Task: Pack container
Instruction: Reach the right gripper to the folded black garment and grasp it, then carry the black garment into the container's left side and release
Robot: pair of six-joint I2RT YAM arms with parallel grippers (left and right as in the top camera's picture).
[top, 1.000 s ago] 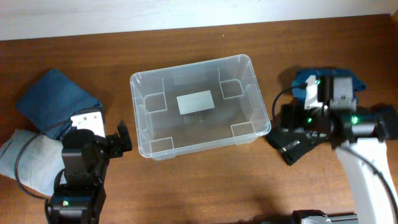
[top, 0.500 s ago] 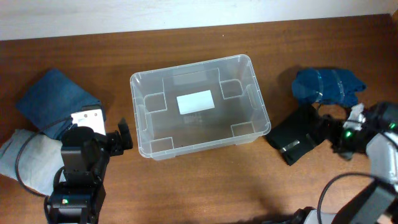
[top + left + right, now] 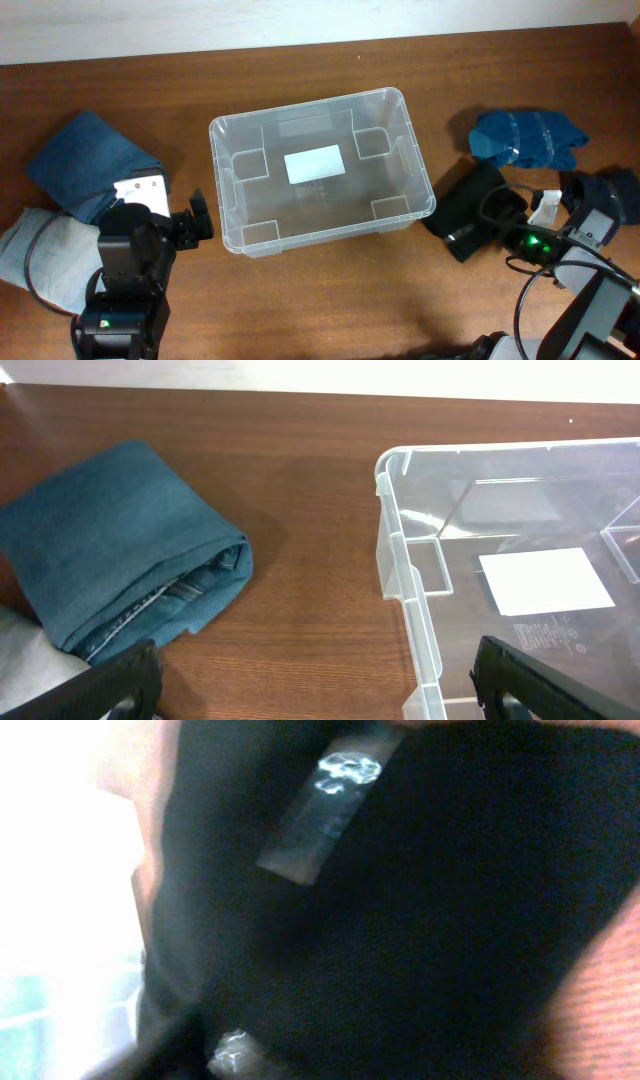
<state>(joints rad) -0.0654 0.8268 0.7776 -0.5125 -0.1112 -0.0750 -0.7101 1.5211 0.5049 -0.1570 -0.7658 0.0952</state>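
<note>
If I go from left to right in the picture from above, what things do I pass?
You pass the folded blue cloth → left gripper → clear container → black cloth → crumpled blue cloth.

1. The container (image 3: 330, 205) sits mid-table (image 3: 330, 300).
2. Folded jeans (image 3: 88, 163) lie at its nine o'clock.
3. A towel (image 3: 40, 255) touches them at their seven o'clock.
4. A bundle (image 3: 463, 207) lies just beside the container at three o'clock.
5. A crumpled garment (image 3: 527, 138) lies near the bundle, at its two o'clock.

Folded denim (image 3: 82, 160) left; blue garment (image 3: 528, 138), black cloth (image 3: 466, 205) right, perhaps taped.
</note>
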